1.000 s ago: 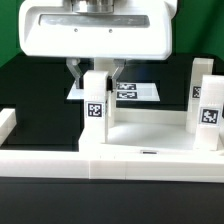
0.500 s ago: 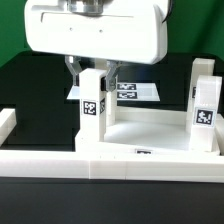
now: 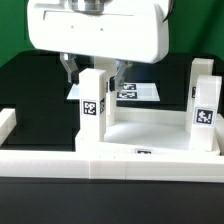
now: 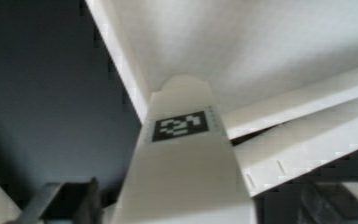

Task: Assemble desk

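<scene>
The white desk top (image 3: 150, 133) lies upside down on the table, rim up. One square white leg (image 3: 95, 100) with a tag stands upright in its corner socket at the exterior view's left. A second tagged leg (image 3: 207, 100) stands in the corner at the right. My gripper (image 3: 94, 72) hangs over the left leg with its fingers (image 3: 69, 70) on either side of the leg's top, spread and a little apart from it. In the wrist view the leg (image 4: 181, 150) runs up between the dark fingers (image 4: 55, 203), with gaps on both sides.
The long low white border rail (image 3: 110, 165) runs across the front, with a raised end (image 3: 6, 122) at the exterior view's left. The marker board (image 3: 135, 91) lies flat behind the desk top. The black table surrounds it all.
The gripper's fingers have spread away from the left leg's top. The leg stays upright in its socket.
</scene>
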Tool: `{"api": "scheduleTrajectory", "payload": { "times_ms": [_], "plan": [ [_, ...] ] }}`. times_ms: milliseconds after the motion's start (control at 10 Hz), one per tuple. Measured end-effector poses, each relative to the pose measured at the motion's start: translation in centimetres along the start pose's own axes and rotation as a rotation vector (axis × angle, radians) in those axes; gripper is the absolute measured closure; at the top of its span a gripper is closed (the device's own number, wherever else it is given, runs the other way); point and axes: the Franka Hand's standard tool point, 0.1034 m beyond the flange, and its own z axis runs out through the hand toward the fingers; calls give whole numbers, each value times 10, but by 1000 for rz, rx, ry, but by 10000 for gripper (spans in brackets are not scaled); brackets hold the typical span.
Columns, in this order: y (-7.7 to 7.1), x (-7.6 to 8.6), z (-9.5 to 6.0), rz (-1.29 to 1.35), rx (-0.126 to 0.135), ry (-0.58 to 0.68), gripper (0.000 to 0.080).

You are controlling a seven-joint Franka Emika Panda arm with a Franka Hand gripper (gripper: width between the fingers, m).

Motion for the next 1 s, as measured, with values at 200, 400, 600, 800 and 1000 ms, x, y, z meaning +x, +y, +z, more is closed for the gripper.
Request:
{"api": "scheduleTrajectory", "payload": {
  "times_ms": [200, 400, 600, 800, 1000],
  "plan": [
    [-16, -7, -19, 28, 22, -10, 160],
    [-36, -16, -26, 59, 32, -12, 152],
    [-34, -16, -25, 57, 30, -13, 150],
    [-34, -16, -24, 56, 30, -14, 150],
    [-34, -16, -24, 56, 29, -14, 150]
  ]
}}
